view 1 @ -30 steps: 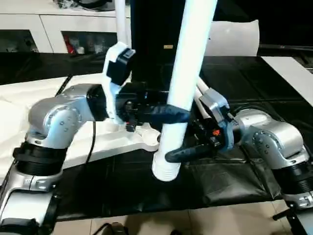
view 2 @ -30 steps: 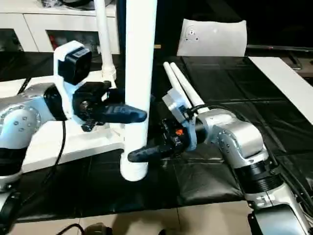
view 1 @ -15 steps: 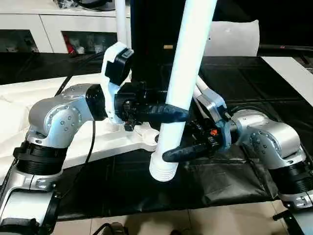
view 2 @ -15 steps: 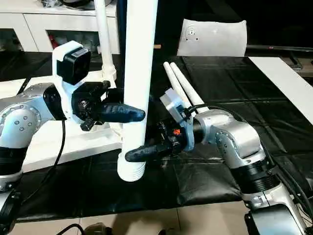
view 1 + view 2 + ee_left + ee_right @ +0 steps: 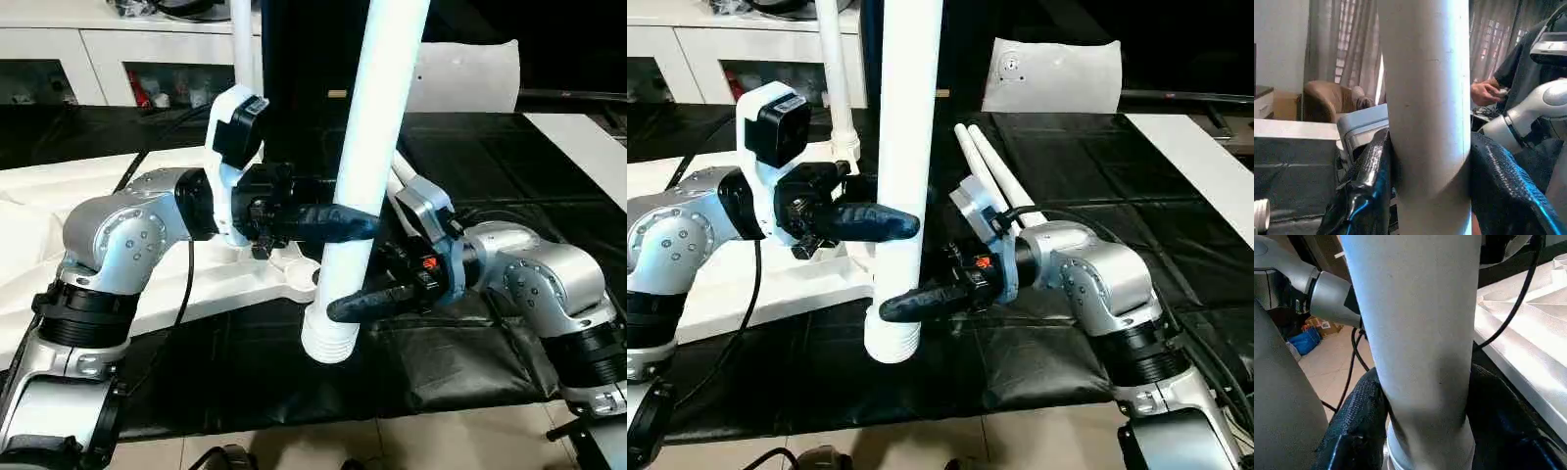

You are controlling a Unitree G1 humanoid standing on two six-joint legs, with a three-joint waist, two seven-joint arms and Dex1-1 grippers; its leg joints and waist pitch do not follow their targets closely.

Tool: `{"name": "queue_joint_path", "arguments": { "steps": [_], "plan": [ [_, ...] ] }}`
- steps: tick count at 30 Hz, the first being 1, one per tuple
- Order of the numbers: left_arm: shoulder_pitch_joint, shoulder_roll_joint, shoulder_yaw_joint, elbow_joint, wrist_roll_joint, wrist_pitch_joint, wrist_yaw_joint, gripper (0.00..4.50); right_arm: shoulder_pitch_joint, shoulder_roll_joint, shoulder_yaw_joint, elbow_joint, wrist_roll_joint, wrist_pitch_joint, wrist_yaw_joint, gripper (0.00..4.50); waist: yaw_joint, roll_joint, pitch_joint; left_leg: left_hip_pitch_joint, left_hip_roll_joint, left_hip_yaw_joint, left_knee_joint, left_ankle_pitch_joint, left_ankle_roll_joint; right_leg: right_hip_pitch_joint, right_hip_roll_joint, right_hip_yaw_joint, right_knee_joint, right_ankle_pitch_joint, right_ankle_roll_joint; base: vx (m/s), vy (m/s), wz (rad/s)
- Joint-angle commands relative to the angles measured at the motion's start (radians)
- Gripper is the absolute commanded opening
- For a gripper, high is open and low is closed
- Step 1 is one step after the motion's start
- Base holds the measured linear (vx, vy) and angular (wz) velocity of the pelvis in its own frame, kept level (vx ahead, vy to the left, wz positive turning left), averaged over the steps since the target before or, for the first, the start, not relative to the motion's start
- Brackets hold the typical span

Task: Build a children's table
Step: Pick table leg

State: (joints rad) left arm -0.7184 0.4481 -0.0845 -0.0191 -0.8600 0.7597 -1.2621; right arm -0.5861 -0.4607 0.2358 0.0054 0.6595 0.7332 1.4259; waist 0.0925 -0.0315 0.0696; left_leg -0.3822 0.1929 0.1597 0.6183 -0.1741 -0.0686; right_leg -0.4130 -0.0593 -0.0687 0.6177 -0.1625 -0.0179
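A long white leg (image 5: 377, 147) stands nearly upright, its ribbed thick end (image 5: 331, 343) hanging just above the black-covered surface. My left gripper (image 5: 338, 223) is shut on the leg higher up, with black fingers (image 5: 1366, 186) on both sides. My right gripper (image 5: 353, 302) is shut on the same leg lower down, fingers (image 5: 1352, 431) wrapped around it. The white table top (image 5: 725, 284) lies upside down at the left, a corner socket (image 5: 299, 269) close behind the held leg. Another leg (image 5: 835, 78) stands upright in a far socket. Two legs (image 5: 989, 176) lie behind my right arm.
A white cabinet (image 5: 98, 59) with shelves runs along the back left. A white panel (image 5: 1053, 73) leans at the back right and a white strip (image 5: 1205, 166) lies at the far right. Floor tiles (image 5: 392, 441) show past the front edge. A person (image 5: 1498, 83) stands beyond.
Both grippers keep their hold on the leg. The leg and arms have shifted only very slightly.
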Motion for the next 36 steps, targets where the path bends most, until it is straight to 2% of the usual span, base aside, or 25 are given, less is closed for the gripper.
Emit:
{"name": "queue_joint_path", "arguments": {
  "steps": [1,6,7,10,12,26,36],
  "plan": [
    [-0.024,-0.001,-0.007,-0.016,0.033,-0.015,0.007,1.85,-0.021,0.016,0.009,-0.041,0.030,0.005,0.017,2.15,0.003,-0.002,-0.078,0.017,0.030,-0.001,-0.073,-0.191,-0.016,0.057,-0.074,0.045,-0.076,-0.363,-0.147,0.000,0.000,0.00],
    [-0.028,-0.012,-0.006,-0.004,0.045,-0.029,0.021,1.85,-0.030,0.025,-0.001,-0.049,0.058,0.041,0.012,2.15,0.003,-0.001,-0.078,0.017,0.031,-0.002,-0.073,-0.189,-0.017,0.057,-0.074,0.045,-0.075,-0.353,-0.151,0.000,0.000,0.00],
    [-0.029,-0.013,-0.006,-0.002,0.047,-0.031,0.021,1.85,-0.032,0.025,0.003,-0.048,0.057,0.051,0.011,2.56,0.003,-0.002,-0.078,0.017,0.030,-0.001,-0.072,-0.188,-0.017,0.058,-0.073,0.045,-0.075,-0.351,-0.151,0.000,0.000,0.00],
    [-0.029,-0.014,-0.006,-0.002,0.046,-0.031,0.021,1.85,-0.031,0.023,0.007,-0.043,0.049,0.052,0.010,2.72,0.003,-0.002,-0.078,0.017,0.031,-0.001,-0.072,-0.187,-0.016,0.058,-0.075,0.045,-0.076,-0.359,-0.149,0.000,0.000,0.00],
    [-0.027,-0.013,-0.006,-0.006,0.045,-0.030,0.020,1.85,-0.029,0.027,0.009,-0.041,0.032,0.032,0.002,3.05,0.003,-0.002,-0.078,0.016,0.030,-0.002,-0.072,-0.187,-0.018,0.058,-0.075,0.045,-0.076,-0.363,-0.145,0.000,0.000,0.00],
    [-0.025,-0.008,-0.004,-0.010,0.046,-0.021,0.000,1.85,-0.025,0.021,0.017,-0.048,0.018,0.020,0.027,3.08,0.003,0.001,-0.078,0.016,0.030,-0.002,-0.072,-0.189,-0.019,0.058,-0.074,0.045,-0.075,-0.352,-0.148,0.000,0.000,0.00],
    [-0.028,-0.003,-0.006,-0.007,0.047,-0.016,-0.011,1.85,-0.024,0.003,0.028,-0.043,-0.007,-0.001,0.037,3.08,0.003,-0.001,-0.078,0.016,0.031,-0.002,-0.073,-0.186,-0.018,0.058,-0.074,0.045,-0.074,-0.352,-0.149,0.000,0.000,0.00]
  ]
}}
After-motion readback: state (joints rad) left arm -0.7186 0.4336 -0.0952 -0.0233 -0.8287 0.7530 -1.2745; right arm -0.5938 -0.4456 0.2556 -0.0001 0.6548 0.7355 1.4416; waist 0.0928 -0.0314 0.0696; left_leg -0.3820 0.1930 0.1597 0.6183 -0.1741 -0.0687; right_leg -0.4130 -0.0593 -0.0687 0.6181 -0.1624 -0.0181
